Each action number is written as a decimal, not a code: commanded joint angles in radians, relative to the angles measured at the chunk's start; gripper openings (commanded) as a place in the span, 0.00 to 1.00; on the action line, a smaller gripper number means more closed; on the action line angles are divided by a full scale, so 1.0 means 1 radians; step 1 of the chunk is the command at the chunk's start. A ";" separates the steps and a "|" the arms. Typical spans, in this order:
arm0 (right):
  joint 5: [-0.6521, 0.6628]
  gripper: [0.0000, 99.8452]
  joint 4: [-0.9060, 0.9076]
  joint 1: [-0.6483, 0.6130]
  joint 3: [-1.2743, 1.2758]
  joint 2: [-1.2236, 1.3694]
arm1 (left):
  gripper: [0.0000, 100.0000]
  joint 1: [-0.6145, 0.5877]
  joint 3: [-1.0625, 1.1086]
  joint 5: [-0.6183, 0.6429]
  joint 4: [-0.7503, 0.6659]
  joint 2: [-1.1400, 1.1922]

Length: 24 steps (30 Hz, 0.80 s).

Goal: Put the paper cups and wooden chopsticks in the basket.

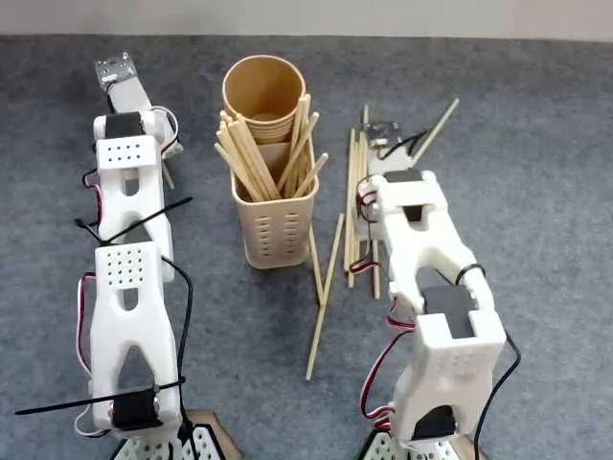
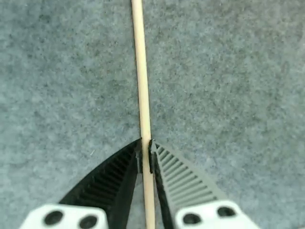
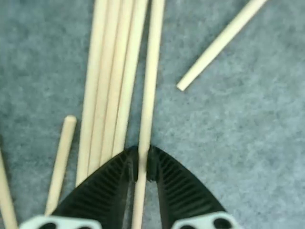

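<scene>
At the upper left of the high view, the left end effector (image 2: pixel 145 149) sits low over the counter (image 1: pixel 536 240). Its jaws are pinched nearly together on a single chopstick (image 2: pixel 139 71) that lies alone on the grey surface. At the right of centre, the right end effector (image 3: pixel 141 160) is likewise clamped on an outer chopstick (image 3: pixel 150 71). That one lies just beside a row of chopsticks (image 3: pixel 110 71), with a clear gap from it near the jaws.

The likeliest trouble is on the right. Lifting the outer chopstick could drag or roll its neighbours and scatter the row farther from the basket. On both sides, a thin round stick held at one narrow point may pivot in the jaws and droop, so its tip could miss the opening. How far along each stick the grip sits I cannot tell.

The cream slotted basket (image 1: pixel 273 230) stands upright at the centre, between the two arms. A nested stack of paper cups (image 1: pixel 263 91) fills its far end, and standing chopsticks (image 1: pixel 244 163) lean fanned in front of the cups. It is crowded, so an incoming stick might catch on a leaning one or nudge the tall basket over. Loose chopsticks (image 1: pixel 326 273) lie on the counter to its right, with a stray chopstick (image 1: pixel 436 123) toward the upper right.
</scene>
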 commanded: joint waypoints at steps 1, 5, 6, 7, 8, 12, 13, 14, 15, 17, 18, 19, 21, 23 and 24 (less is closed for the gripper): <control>-0.028 0.00 -0.025 0.038 -0.010 -0.140 | 0.01 -0.021 -0.108 -0.098 0.060 -0.094; -0.029 0.00 -0.044 0.070 -0.010 -0.406 | 0.01 -0.019 -0.131 -0.239 0.106 -0.232; -0.029 0.00 -0.051 0.071 -0.010 -0.476 | 0.01 -0.018 -0.131 -0.267 0.123 -0.280; -0.029 0.00 -0.056 0.071 -0.010 -0.542 | 0.01 -0.015 -0.131 -0.288 0.141 -0.328; -0.029 0.00 -0.056 0.070 -0.010 -0.604 | 0.01 -0.007 -0.131 -0.310 0.163 -0.380; -0.031 0.00 -0.062 0.068 -0.008 -0.794 | 0.01 0.042 -0.133 -0.428 0.255 -0.608; -0.035 0.00 -0.082 0.068 -0.007 -0.832 | 0.01 0.064 -0.133 -0.453 0.278 -0.667; -0.054 0.00 -0.104 0.068 0.004 -0.866 | 0.01 0.087 -0.133 -0.473 0.299 -0.723; -0.074 0.00 -0.136 0.068 0.024 -0.901 | 0.01 0.110 -0.133 -0.485 0.319 -0.779; -0.109 0.00 -0.226 0.064 0.084 -0.969 | 0.01 0.154 -0.125 -0.494 0.347 -0.888; -0.121 0.00 -0.283 0.047 0.127 -1.004 | 0.01 0.174 -0.124 -0.494 0.353 -0.934; -0.132 0.00 -0.340 0.028 0.176 -1.038 | 0.01 0.188 -0.124 -0.494 0.354 -0.978; -0.149 0.00 -0.470 -0.008 0.286 -1.106 | 0.01 0.214 -0.116 -0.493 0.358 -1.055; -0.172 0.00 -0.616 -0.056 0.401 -1.156 | 0.01 0.234 -0.070 -0.493 0.358 -1.132; -0.186 0.00 -0.696 -0.076 0.456 -1.173 | 0.01 0.240 -0.035 -0.493 0.359 -1.173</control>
